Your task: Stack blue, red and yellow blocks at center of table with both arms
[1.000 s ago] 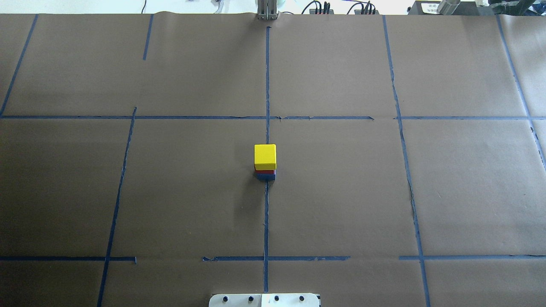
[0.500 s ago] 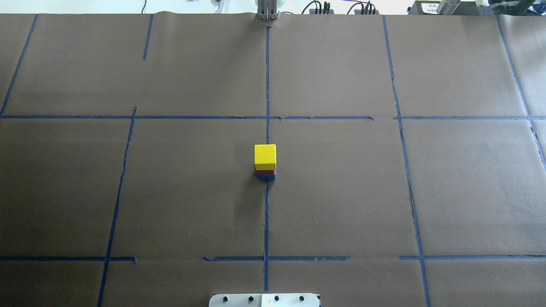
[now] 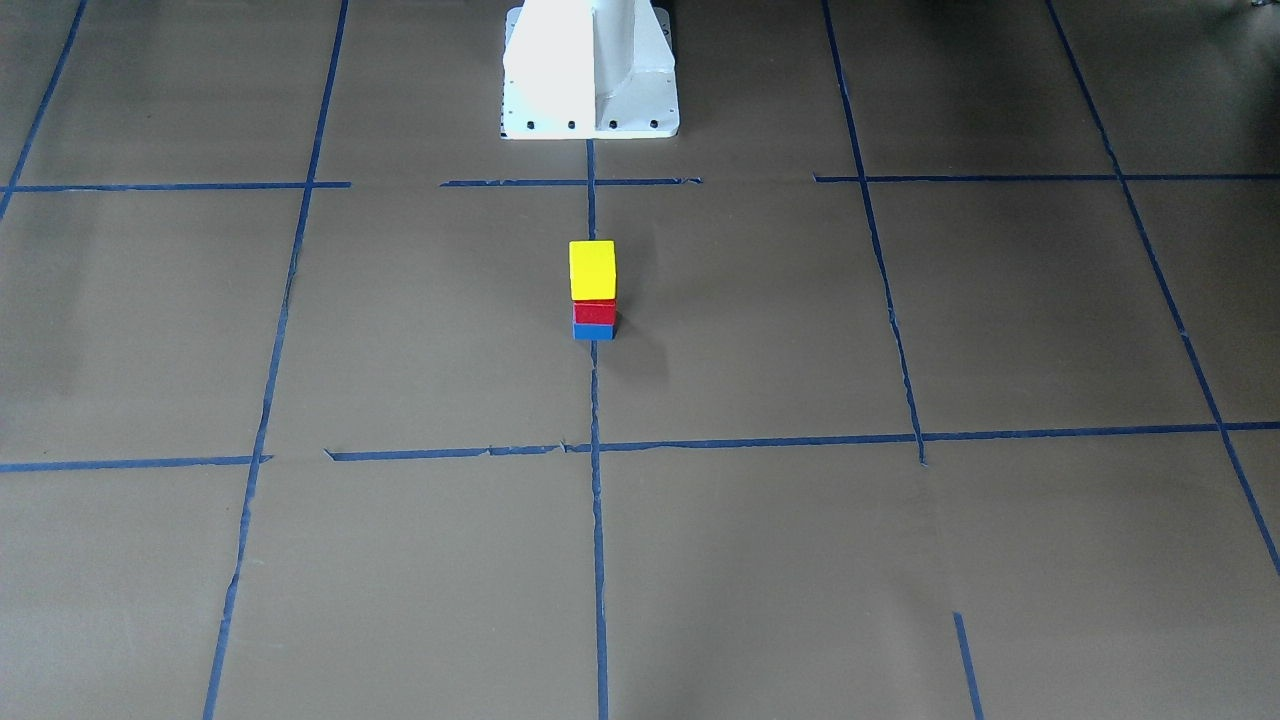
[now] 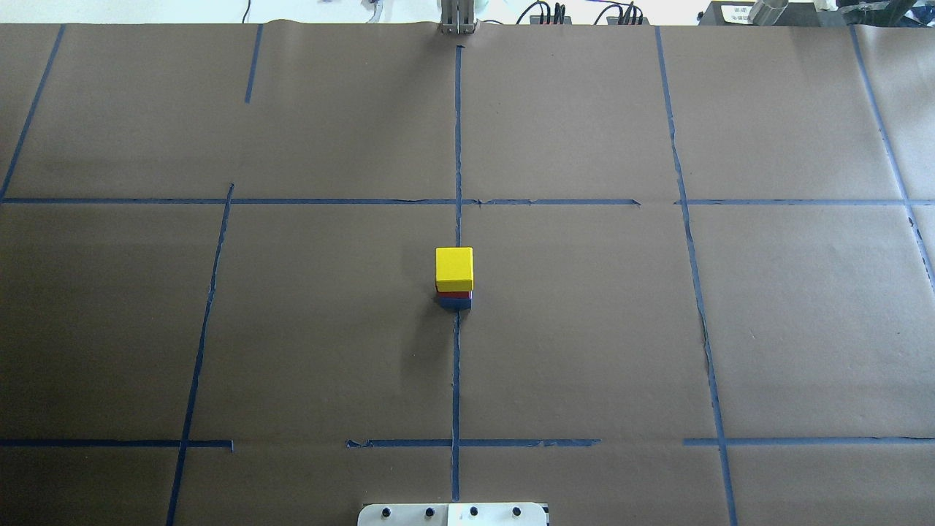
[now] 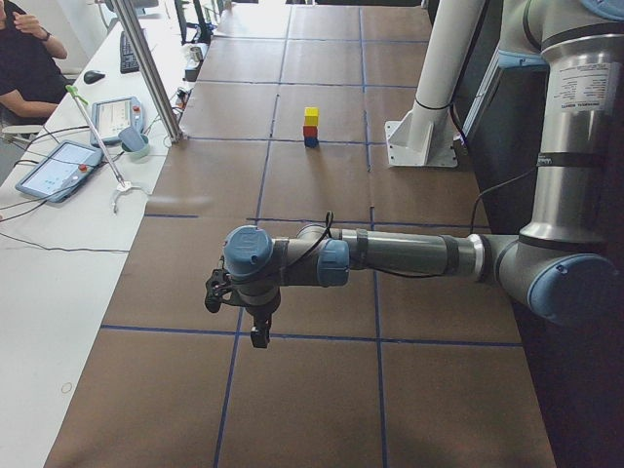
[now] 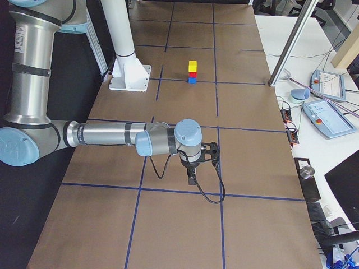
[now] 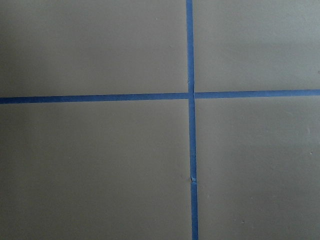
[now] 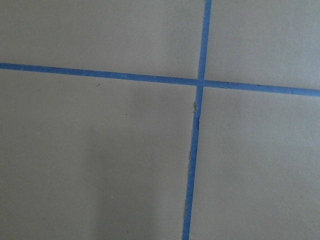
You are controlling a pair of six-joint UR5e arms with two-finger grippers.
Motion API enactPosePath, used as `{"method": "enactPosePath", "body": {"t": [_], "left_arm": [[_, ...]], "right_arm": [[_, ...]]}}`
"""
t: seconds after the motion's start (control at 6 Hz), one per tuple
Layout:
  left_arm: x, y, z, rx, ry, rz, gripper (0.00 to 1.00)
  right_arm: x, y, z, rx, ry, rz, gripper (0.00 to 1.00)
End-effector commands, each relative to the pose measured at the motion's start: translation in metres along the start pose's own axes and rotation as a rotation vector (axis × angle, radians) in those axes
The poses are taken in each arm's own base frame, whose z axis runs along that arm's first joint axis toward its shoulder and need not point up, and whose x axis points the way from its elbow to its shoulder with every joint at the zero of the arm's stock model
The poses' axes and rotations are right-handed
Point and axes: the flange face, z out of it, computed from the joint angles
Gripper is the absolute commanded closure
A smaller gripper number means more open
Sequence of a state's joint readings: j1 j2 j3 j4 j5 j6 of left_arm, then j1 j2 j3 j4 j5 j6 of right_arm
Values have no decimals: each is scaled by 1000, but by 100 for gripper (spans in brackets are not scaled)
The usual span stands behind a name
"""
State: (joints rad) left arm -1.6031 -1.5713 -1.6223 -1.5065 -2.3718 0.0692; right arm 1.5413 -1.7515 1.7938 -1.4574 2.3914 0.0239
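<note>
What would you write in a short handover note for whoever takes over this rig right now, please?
Left gripper: hangs over the table's left end, far from the stack; open or shut cannot be told from this side view.
Right gripper: the same over the right end.
Blocks: blue block at the bottom, red block on it, yellow block on top, on the centre tape line.
Done: all three are stacked and neither gripper holds a block.
Left: nothing apparent.

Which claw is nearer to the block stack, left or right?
Neither clearly. The left claw hangs toward the table's left end, the right claw toward its right end, with the stack about midway between them.
</note>
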Motion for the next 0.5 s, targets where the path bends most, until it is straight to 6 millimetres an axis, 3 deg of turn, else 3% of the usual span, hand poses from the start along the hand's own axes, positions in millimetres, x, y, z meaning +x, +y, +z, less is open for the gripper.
{"method": "enactPosePath", "body": {"t": [0.0,0.17,0.33], "left_arm": [[23,7,-2,-78,7,3,0],[14,19,9,-133,13,35,0],[10,13,16,-142,19,36,0]], "right_arm": [[-2,1,6,-14,2,-22,0],[-3,2,6,-14,1,-22,0],[-3,3,6,-14,2,-22,0]]}}
